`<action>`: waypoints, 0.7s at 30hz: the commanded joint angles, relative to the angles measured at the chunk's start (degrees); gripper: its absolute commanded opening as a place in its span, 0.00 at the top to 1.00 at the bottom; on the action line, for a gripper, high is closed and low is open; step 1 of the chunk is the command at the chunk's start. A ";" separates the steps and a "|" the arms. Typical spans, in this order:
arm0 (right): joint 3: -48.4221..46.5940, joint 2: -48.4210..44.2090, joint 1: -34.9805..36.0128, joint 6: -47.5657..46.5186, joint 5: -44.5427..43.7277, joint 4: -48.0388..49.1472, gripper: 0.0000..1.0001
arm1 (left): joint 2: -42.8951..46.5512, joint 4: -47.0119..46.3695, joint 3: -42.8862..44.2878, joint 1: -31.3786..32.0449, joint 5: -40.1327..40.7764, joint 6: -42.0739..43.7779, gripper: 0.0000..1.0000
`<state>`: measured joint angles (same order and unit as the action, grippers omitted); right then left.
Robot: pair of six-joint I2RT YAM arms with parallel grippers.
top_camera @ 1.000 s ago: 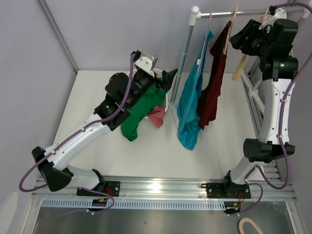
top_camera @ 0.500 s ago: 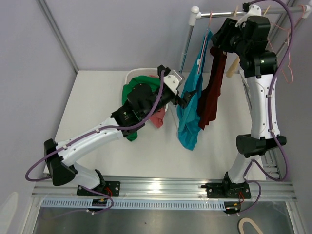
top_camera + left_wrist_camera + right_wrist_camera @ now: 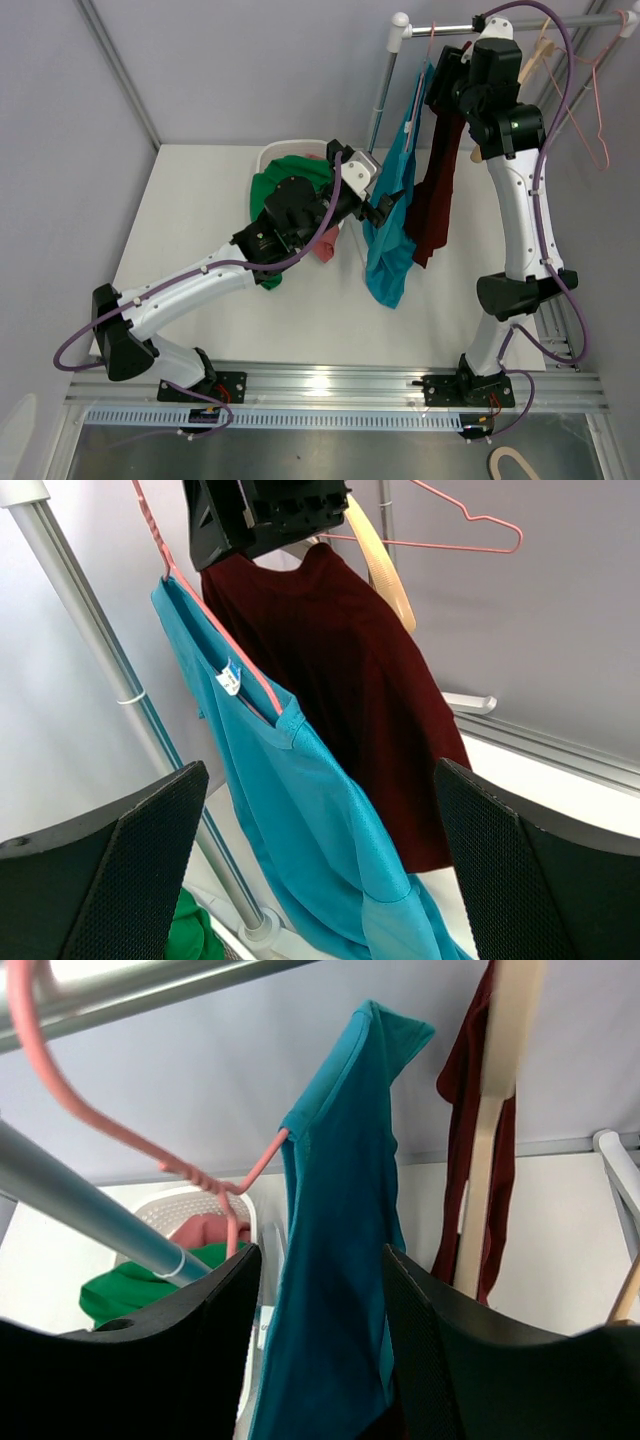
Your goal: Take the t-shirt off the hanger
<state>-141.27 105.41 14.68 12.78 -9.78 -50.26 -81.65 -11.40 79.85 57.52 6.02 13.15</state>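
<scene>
Teal t-shirt (image 3: 392, 215) hangs on pink hanger (image 3: 215, 631), hooked over the rail (image 3: 450, 27) at the table's (image 3: 200, 220) far right. Maroon shirt (image 3: 440, 190) on wooden hanger (image 3: 500, 1110) hangs just beside it.

Left gripper (image 3: 385, 203): jaws spread wide, nothing held, level with the teal t-shirt's mid-body at its left edge; contact cannot be told.

Right gripper (image 3: 320, 1270): raised near the rail, 2 fingers apart, empty, facing the teal t-shirt's shoulder.

Basket (image 3: 290, 150) holds a green garment (image 3: 285, 180).
</scene>
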 commanded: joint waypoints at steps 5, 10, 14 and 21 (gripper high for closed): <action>-0.50 -4.33 2.63 -2.67 -4.45 1.13 0.43 | 1.23 -2.75 -0.58 0.23 -0.31 0.74 0.01; -0.06 -5.74 3.34 -3.37 -6.73 1.13 0.42 | 1.23 -3.37 -0.93 0.23 -0.48 0.65 0.00; -0.06 -6.44 3.43 -3.98 -9.99 0.69 0.40 | 1.23 -3.28 -1.02 0.23 -0.57 0.65 0.01; -0.06 -4.95 2.90 -4.08 -11.93 -0.10 0.38 | 1.31 -3.37 -1.54 0.23 -0.31 0.91 0.01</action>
<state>-140.99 100.49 17.78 9.39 -19.33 -50.37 -81.65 -12.34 78.61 57.52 5.91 13.17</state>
